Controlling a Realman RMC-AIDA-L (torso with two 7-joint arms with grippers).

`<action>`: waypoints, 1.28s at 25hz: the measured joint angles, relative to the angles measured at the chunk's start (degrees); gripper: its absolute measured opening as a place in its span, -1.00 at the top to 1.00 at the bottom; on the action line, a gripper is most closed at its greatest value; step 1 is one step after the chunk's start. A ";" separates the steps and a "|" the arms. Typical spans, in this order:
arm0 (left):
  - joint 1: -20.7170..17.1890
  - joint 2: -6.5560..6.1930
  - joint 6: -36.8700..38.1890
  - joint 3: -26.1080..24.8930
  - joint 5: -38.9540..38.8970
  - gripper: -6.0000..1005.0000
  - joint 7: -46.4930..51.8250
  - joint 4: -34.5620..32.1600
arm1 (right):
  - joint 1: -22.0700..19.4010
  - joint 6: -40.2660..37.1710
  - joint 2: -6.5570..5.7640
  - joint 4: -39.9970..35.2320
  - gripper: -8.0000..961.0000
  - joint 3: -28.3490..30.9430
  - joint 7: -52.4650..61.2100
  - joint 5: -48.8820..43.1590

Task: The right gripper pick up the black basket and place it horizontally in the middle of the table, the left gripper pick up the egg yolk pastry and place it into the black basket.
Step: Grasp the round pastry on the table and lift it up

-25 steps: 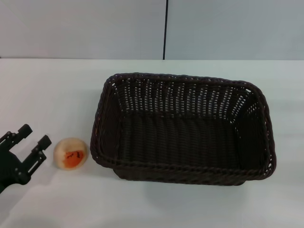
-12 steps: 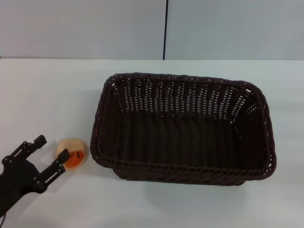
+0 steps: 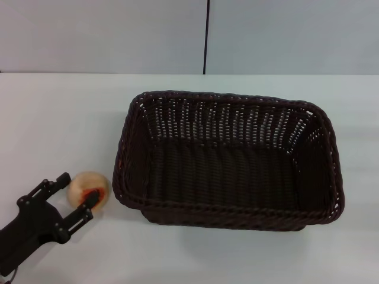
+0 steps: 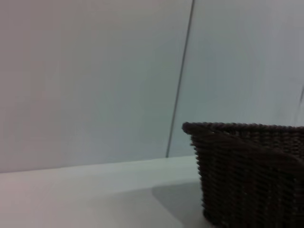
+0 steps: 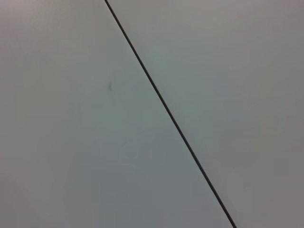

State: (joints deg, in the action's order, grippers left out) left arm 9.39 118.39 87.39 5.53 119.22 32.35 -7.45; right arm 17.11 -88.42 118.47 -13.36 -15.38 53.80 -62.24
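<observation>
On the white worktop (image 3: 59, 118), the left claw (image 3: 77, 192) sits spread apart around the egg yolk pastry (image 3: 86, 187), just left of the black basket (image 3: 228, 160). The right claw is out of view.

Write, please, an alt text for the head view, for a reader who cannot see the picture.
The left end effector, open, reaches in from the lower left corner with its two black fingers on either side of the egg yolk pastry on the white table. To the pastry's right, the large black basket lies lengthwise across the middle of the table, with nothing in it.
</observation>
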 joint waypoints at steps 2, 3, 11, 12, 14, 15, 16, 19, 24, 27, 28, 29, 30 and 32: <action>0.24 0.00 -0.26 0.53 0.01 -0.47 -0.01 0.04 | 0.02 0.02 0.00 0.00 0.26 -0.11 0.00 -0.01; 0.29 0.00 -0.46 0.80 0.02 -0.47 -0.01 0.08 | 0.06 0.02 0.00 0.01 0.26 -0.25 0.00 -0.03; 0.28 0.00 -0.93 1.19 0.04 -0.43 -0.01 0.16 | -0.22 0.01 0.00 0.01 0.26 -0.27 0.00 -0.08; 0.28 0.00 -0.96 1.19 0.04 -0.41 -0.01 0.16 | -0.29 -0.01 0.00 0.01 0.26 -0.27 0.00 -0.08; 0.28 0.00 -1.01 1.24 0.04 -0.31 -0.01 0.16 | -0.37 -0.09 0.00 0.00 0.26 -0.26 -0.01 -0.08; 0.28 0.00 -1.04 1.28 0.04 -0.23 -0.01 0.16 | -0.39 -0.10 0.00 0.01 0.26 -0.26 0.00 -0.08; 0.28 0.00 -1.04 1.28 0.04 -0.14 -0.01 0.16 | -0.40 -0.10 0.00 0.01 0.26 -0.26 -0.01 -0.09; 0.28 0.00 -1.10 1.41 0.04 0.07 -0.01 0.16 | -0.41 -0.05 0.00 0.01 0.26 -0.32 0.00 -0.14; 0.28 -0.05 -1.03 2.15 0.04 0.29 -0.42 0.16 | -0.42 -0.05 0.04 0.08 0.26 -0.35 0.02 -0.17; 0.28 -0.05 -0.72 2.25 0.05 0.42 -0.75 0.16 | -0.42 -0.05 0.06 0.09 0.26 -0.35 0.03 -0.18; 0.30 -0.05 -0.60 2.46 0.05 0.46 -0.76 0.15 | -0.42 -0.05 0.07 0.09 0.26 -0.35 0.04 -0.21; 0.30 -0.05 -0.60 2.46 0.05 0.48 -0.76 0.15 | -0.42 -0.05 0.07 0.09 0.26 -0.35 0.04 -0.21; 0.33 -0.08 -0.53 2.60 0.05 0.50 -0.76 0.15 | -0.42 -0.03 0.09 0.10 0.26 -0.35 0.05 -0.24; 0.35 -0.11 -0.06 2.59 -0.08 0.53 -0.77 0.16 | -0.42 -0.02 0.09 0.09 0.26 -0.35 0.06 -0.25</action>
State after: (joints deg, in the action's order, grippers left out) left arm 9.74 118.28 87.32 8.12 119.14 31.58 -7.29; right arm 16.70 -88.44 118.56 -13.27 -15.73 53.86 -62.49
